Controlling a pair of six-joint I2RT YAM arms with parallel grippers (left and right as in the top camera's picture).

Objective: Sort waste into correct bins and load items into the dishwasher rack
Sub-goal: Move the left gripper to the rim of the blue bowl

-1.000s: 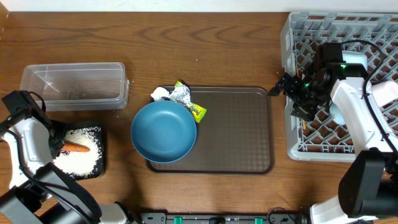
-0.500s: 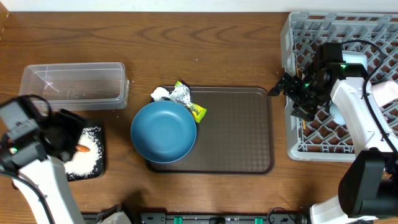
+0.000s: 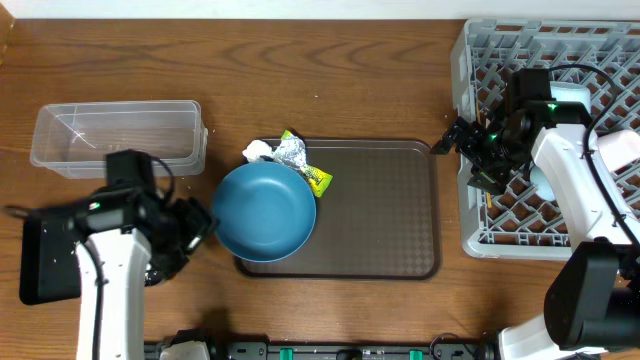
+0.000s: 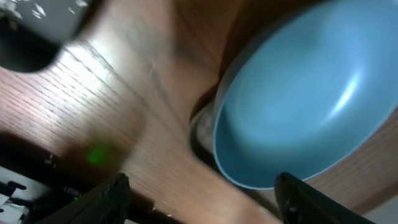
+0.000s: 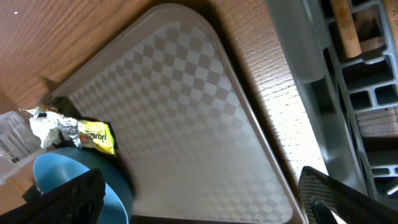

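— Start at the left. What's there?

— A clear plastic tub (image 3: 115, 138) at the back left of the table (image 3: 350, 70). I can't see anything inside it. The left arm covers the area in front of it from overhead, but the left wrist view catches a corner of the black tray (image 4: 28, 53) with white rice grains (image 4: 34, 9) scattered on it.

— And the left gripper (image 4: 202, 180)?

— Its fingers are spread wide with nothing between them. It hangs low over the wood between the black tray and the large blue bowl (image 3: 263, 212), facing the bowl's near rim.

— Where is the bowl?

— Upright on the left end of the brown serving tray (image 3: 380, 210), overhanging the tray's left edge. It looks bare inside.

— Any waste nearby?

— Just behind the bowl, at the tray's back-left corner, there's crumpled white tissue (image 3: 258, 151), with silver foil (image 3: 290, 153) touching it. A yellow-green snack packet (image 3: 315, 178) is tucked against the bowl's rim.

— The right side?

— The right gripper (image 5: 199, 186) is opened fully and holds nothing. It hovers over the tray's back-right corner, just beside the left wall of the dishwasher rack (image 3: 470, 120).

— Anything loaded in it?

— The right wrist view shows a wooden chopstick (image 5: 344, 28) lying in the lattice. The arm hides much of the rest.
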